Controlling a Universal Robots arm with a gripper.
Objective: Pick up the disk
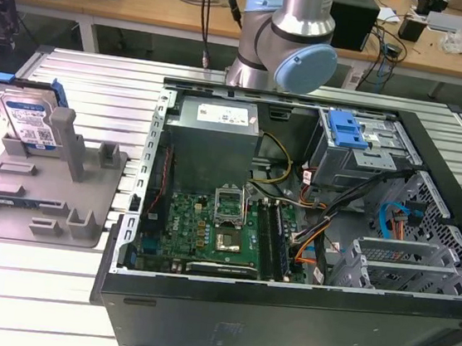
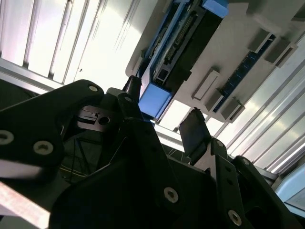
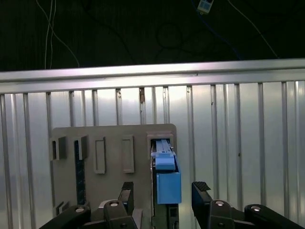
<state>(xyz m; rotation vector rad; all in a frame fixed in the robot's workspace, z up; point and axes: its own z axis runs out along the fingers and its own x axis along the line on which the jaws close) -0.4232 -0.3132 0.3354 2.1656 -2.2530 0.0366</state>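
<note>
Silver-grey disk was seen stood on edge, upright, in a slot of the grey plastic fixture. Fixture was set on the slatted aluminium table at the exterior view's left, right beside the opened PC case.

In the first wrist view the gripper was hung over the disk's blue-railed top edge, jaws spread wide, nothing gripped. One of the fingers was placed each side of that edge, apart from it; no contact could be made out.

Step was judged as approach/alignment: pick not yet made, disk seated in fixture.

Next move, as judged, would call for a straight descent w/ fingers either side of the broad faces and clear of the fixture posts. A firm squeeze would be needed before any lift, since a tilted pull could bind the disk in its slot.
</note>
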